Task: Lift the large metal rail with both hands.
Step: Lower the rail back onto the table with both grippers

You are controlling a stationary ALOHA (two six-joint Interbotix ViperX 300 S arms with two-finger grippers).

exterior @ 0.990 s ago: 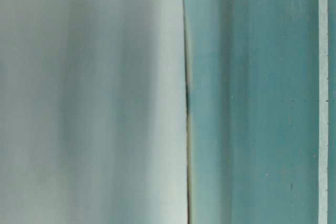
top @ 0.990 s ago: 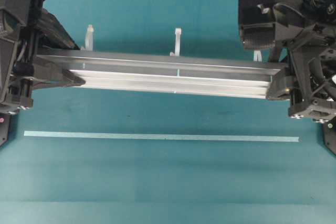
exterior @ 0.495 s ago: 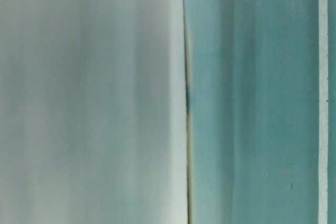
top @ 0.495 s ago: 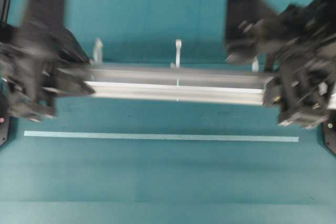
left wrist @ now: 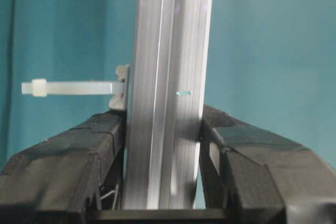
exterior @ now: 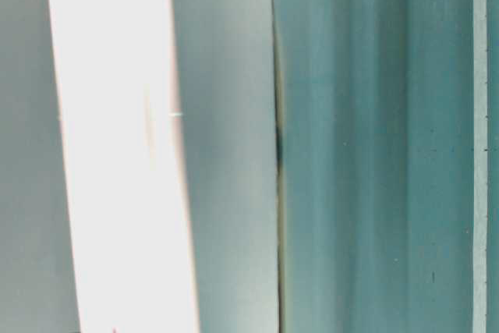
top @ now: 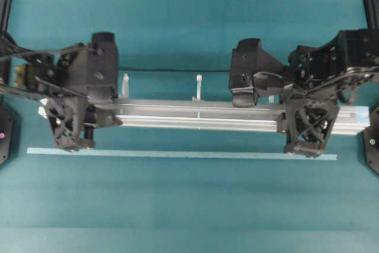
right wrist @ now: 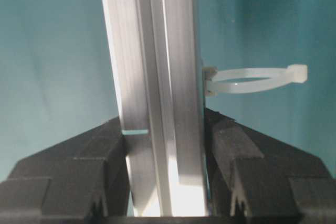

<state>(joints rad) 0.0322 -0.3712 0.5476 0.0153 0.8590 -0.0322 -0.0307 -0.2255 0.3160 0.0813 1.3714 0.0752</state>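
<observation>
Above the teal table (top: 189, 205), the left gripper (top: 80, 124) and right gripper (top: 309, 124) each clamp one end of the metal rail (top: 198, 117).

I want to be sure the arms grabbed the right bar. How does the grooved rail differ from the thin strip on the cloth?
The large metal rail is thick, silvery and grooved lengthwise; the thin strip is flat and pale. The rail carries white pegs along one side; the strip has none. The rail is clamped near its ends by the left gripper and right gripper; the strip lies untouched. Both are of similar length and run parallel.
</observation>
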